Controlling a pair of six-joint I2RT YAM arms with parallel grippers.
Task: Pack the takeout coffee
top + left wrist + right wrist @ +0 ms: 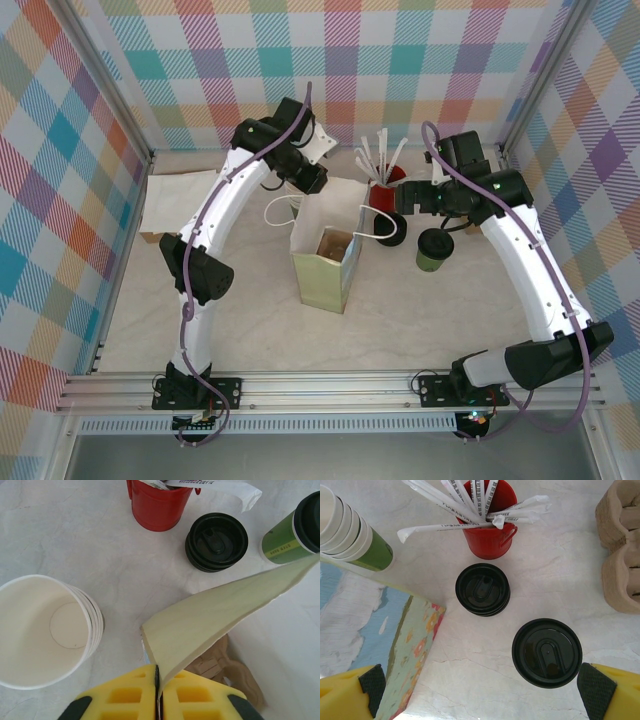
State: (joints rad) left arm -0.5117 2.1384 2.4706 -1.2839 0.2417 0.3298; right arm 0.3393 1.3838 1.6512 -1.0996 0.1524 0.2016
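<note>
Left wrist view: left gripper [158, 680] pinches the bag [220, 612] rim, likely to keep it open. Right gripper [482, 687] spreads wide, coffee [547, 653] just ahead, seemingly lining up a grab.

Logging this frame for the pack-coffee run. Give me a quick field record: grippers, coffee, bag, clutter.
left gripper: shut on the bag rim
right gripper: open, above the coffee, not gripping it
coffee: upright, lidded, outside the bag
bag: standing, mouth open
clutter: lid stack, red mug, cup stack
</note>
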